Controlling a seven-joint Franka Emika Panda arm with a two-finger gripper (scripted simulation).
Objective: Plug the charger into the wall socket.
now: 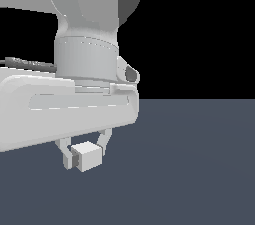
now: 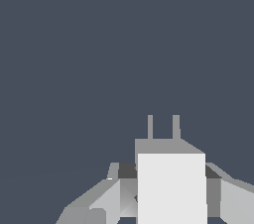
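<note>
- Hanging under the big pale arm (image 1: 64, 114), which fills the exterior view's left, the claw (image 1: 83, 155) sits low above the grey-blue floor (image 1: 199, 169).
- The claw is clenched on the charger (image 1: 88, 157), a small off-white block pinched between its two fingers (image 1: 66, 158), one on each side of it.
- From the exterior view the charger looks like a plain cube, lifted clear of the floor, with one corner turned toward the camera and its faces catching slightly different light.
- Seen from the wrist, the charger (image 2: 171, 188) shows a bright white face with a duller grey face beyond it, and two thin grey prongs (image 2: 162, 127) stand side by side out of that far end, pointing away from the claw (image 2: 171, 196).
- The fingers (image 2: 99, 203) press in on both flanks of the block in that view; dark pads (image 2: 127, 171) show where they meet it.
- Beyond the prongs the wrist camera takes in only flat, even grey-blue floor (image 2: 99, 44).
- The wall socket shows in neither view, so I can't say how the charger stands to it.
- Behind the arm the exterior view's background is plain black above the floor's straight far edge.
- A dark cable (image 1: 27, 63) runs along the top of the arm near its round wrist joint.
</note>
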